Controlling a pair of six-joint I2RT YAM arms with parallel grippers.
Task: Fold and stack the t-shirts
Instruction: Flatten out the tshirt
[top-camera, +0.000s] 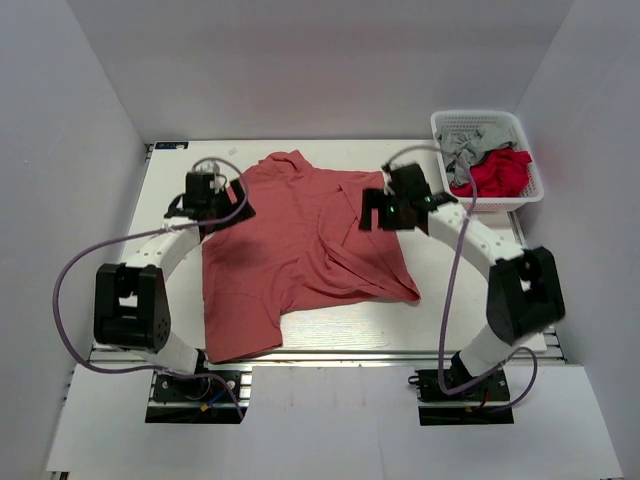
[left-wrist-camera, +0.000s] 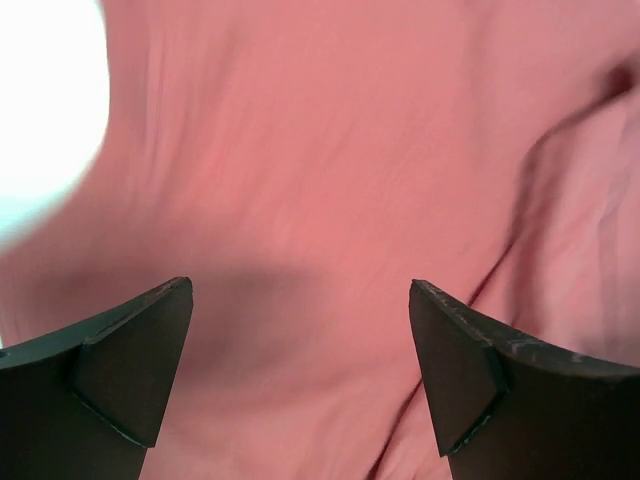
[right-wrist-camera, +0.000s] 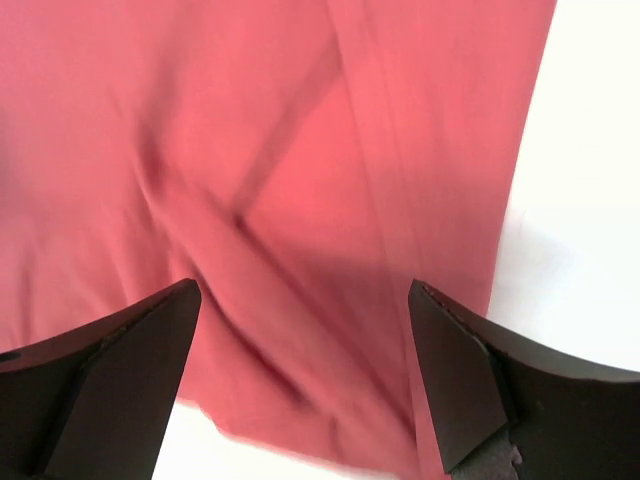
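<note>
A salmon-red t-shirt (top-camera: 290, 250) lies crumpled and partly folded over itself on the white table, neck toward the far side. My left gripper (top-camera: 222, 205) hovers over its left edge, open and empty; the left wrist view shows the cloth (left-wrist-camera: 330, 180) between my spread fingers (left-wrist-camera: 130, 370). My right gripper (top-camera: 385, 210) hovers over the shirt's right upper edge, open and empty; the right wrist view shows a creased fold of the cloth (right-wrist-camera: 300, 200) and bare table beside it.
A white basket (top-camera: 530, 190) at the far right holds a bright red garment (top-camera: 498, 172) and a grey one (top-camera: 470, 148). The table's bare white surface (top-camera: 450, 300) shows to the right and near side of the shirt.
</note>
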